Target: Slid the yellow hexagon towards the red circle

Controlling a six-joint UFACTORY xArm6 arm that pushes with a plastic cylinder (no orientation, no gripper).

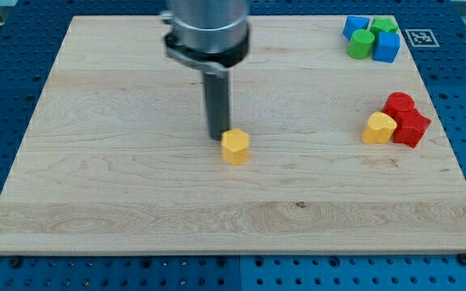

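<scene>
The yellow hexagon (235, 146) lies near the middle of the wooden board (120, 178). My tip (218, 138) is right at the hexagon's upper left side, touching or nearly touching it. The red circle (398, 104) sits far to the view's right, in a cluster with a second red block (412, 128) below it and a yellow block (379, 128) to its lower left. The rod rises from my tip to the grey arm body (207, 32) at the view's top.
At the board's top right corner sits a cluster of two blue blocks (388, 46) (356, 27) and two green blocks (361, 44) (383, 25). A black and white marker tag (418, 37) lies next to them. Blue perforated table surrounds the board.
</scene>
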